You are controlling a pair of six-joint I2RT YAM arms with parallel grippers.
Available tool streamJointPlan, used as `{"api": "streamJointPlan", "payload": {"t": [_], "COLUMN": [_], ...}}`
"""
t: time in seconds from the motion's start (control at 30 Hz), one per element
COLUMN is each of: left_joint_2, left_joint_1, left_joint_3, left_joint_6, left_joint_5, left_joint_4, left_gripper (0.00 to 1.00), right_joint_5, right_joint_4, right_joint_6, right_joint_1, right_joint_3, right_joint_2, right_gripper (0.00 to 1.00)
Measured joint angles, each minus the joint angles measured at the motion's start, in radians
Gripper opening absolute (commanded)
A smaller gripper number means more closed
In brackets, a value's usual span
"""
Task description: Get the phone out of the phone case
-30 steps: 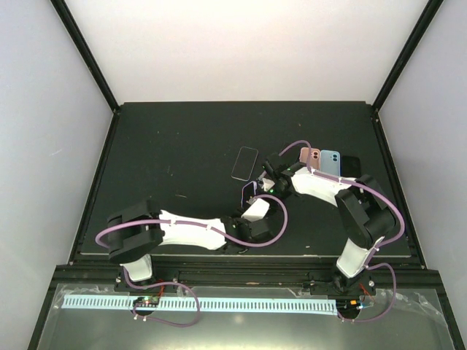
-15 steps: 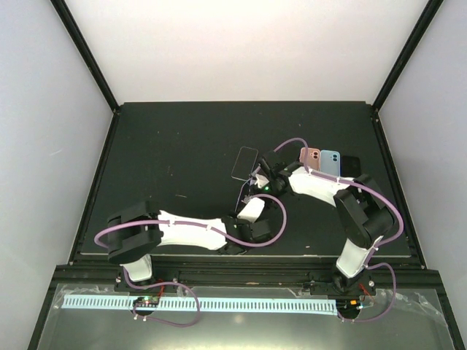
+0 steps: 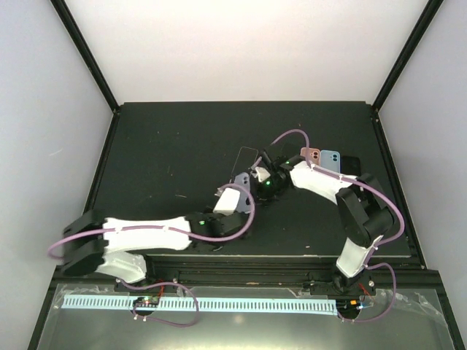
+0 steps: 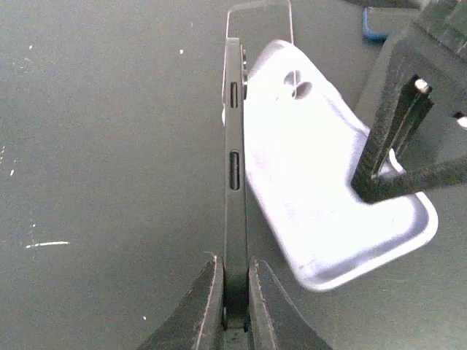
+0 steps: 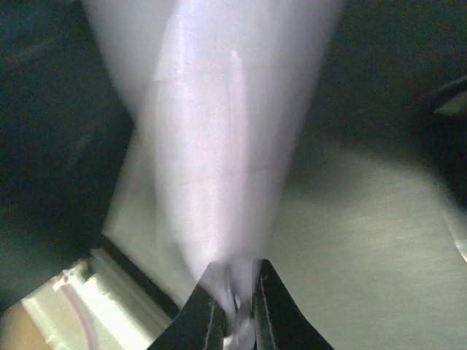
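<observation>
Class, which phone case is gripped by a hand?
The pale lavender case, pinched by the right hand; the clear case lies flat on the table, ungripped.

the phone (image 4: 233,146) is a slim dark slab standing on its long edge, 2 side buttons showing, its near end pinched in the left gripper (image 4: 235,310). the pale lilac case (image 4: 321,189), with camera cut-outs, splays away to its right, tilted, held at one end by the right gripper (image 5: 235,306).
</observation>
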Motion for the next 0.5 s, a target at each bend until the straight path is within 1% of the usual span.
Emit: {"api": "streamJointPlan", "payload": {"t": [0.1,0.13,0.27,0.33,0.4,0.5], "left_joint_2": [-0.182,-0.256,-0.433,-0.469,-0.467,-0.428], "left_joint_1": [0.008,0.011,0.035,0.057,0.077,0.088], "left_joint_3": [-0.083,-0.121,-0.229,-0.264,-0.276,-0.274], "left_joint_6": [0.019,0.029,0.075,0.1,0.137,0.198], "left_joint_5": [0.01,0.021,0.048,0.051,0.045,0.016], "left_joint_4": [0.013,0.04,0.133,0.146,0.146,0.143], "left_gripper": [0.02,0.02,0.02,0.02,0.02,0.02], "right_joint_5": [0.04,0.052,0.061,0.049,0.031,-0.041], "right_joint_4": [-0.002,0.002,0.008,0.011,0.02,0.06], "right_joint_6": [-0.048,-0.062,-0.113,-0.137,-0.155,-0.195], "right_joint_1": [-0.039,-0.054,-0.084,-0.096,-0.139,-0.254], "right_joint_3": [0.002,0.003,0.003,0.003,-0.002,-0.042], "right_joint_2": [0.005,0.007,0.005,-0.008,-0.037,-0.138], "right_gripper": [0.01,0.01,0.01,0.01,0.01,0.01]}}
